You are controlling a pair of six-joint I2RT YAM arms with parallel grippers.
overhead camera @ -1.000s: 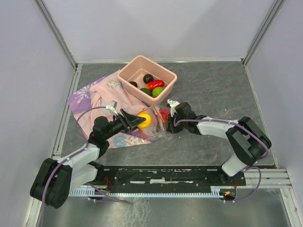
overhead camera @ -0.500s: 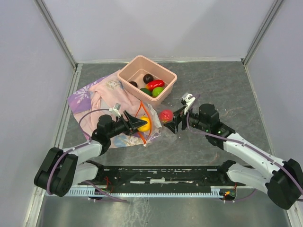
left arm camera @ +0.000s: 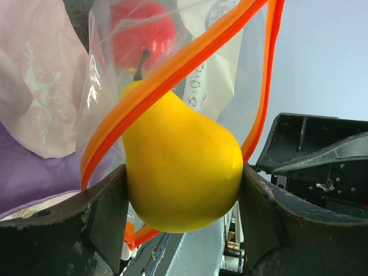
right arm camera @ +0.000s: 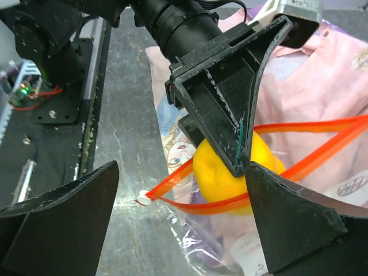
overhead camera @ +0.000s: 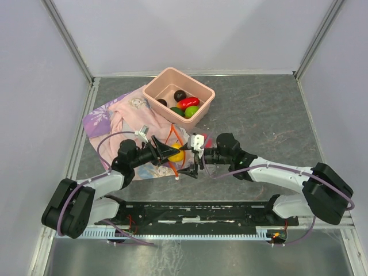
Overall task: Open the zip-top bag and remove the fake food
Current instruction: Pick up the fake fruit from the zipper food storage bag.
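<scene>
The zip-top bag (overhead camera: 172, 138) lies on the printed cloth, its orange-red zip strip (right arm camera: 190, 201) parted into a loop with the white slider (right arm camera: 142, 200) at its near end. My left gripper (left arm camera: 183, 192) is shut on a piece of fake food, a yellow pear (left arm camera: 181, 161), which sits in the bag's open mouth. A red fruit (left arm camera: 141, 34) lies deeper inside the bag. My right gripper (right arm camera: 178, 213) stands wide open above the bag, its fingers (right arm camera: 63, 218) on either side of the slider, holding nothing.
A salmon-pink tub (overhead camera: 198, 110) behind the bag holds dark, red and green fruits (overhead camera: 188, 103). The pink-and-purple cloth (overhead camera: 112, 118) spreads to the left. The two grippers are close together, facing each other from left and right.
My right gripper opened wide, drew back from the bag's right side, then swung in above the bag. The left gripper kept its hold on the pear.
</scene>
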